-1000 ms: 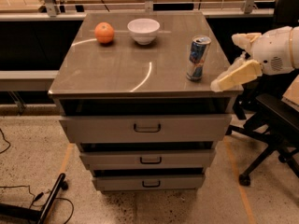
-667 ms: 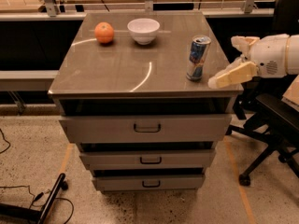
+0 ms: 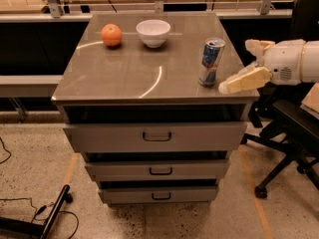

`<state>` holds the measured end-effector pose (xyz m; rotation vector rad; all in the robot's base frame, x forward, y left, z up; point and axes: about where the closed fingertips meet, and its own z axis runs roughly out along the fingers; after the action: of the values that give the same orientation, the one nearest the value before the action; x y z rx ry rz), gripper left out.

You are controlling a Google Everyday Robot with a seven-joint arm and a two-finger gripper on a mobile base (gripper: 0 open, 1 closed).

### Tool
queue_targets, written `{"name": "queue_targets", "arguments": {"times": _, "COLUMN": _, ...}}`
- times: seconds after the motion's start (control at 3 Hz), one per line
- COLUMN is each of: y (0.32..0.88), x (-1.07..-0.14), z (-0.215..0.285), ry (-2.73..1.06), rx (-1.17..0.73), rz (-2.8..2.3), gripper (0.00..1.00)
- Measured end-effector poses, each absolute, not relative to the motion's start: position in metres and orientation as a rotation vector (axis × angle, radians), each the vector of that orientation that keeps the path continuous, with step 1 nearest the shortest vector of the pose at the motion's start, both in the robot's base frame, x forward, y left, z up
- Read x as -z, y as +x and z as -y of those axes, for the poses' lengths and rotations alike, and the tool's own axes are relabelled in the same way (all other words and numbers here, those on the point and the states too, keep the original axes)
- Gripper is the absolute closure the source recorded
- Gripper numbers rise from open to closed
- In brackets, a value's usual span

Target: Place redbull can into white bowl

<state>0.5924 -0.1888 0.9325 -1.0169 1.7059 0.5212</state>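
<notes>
The redbull can [image 3: 211, 61], blue and silver with a silver top, stands upright near the right front edge of the grey cabinet top [image 3: 134, 68]. The white bowl [image 3: 153, 32] sits at the back middle of the top, empty. My gripper [image 3: 235, 66] comes in from the right, just right of the can and at its height. It is open and empty: one cream finger [image 3: 244, 81] reaches low toward the can's base, and the other finger [image 3: 256, 46] sits higher and further back. It does not touch the can.
An orange fruit [image 3: 111, 35] lies left of the bowl. The cabinet has three drawers [image 3: 155, 136] below. A black office chair [image 3: 294, 128] stands at the right under my arm. Cables and a black bar [image 3: 50, 218] lie on the floor at the left.
My gripper has moved a little to the left, closer to the can. The can, bowl and orange have not moved.
</notes>
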Motion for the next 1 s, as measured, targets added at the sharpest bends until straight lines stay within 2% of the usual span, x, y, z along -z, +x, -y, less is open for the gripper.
{"name": "queue_targets", "arguments": {"times": 1.0, "y": 0.636, "x": -0.914, "z": 0.187, "ry": -0.807, "rx": -0.635, "rz": -1.506, "gripper": 0.00}}
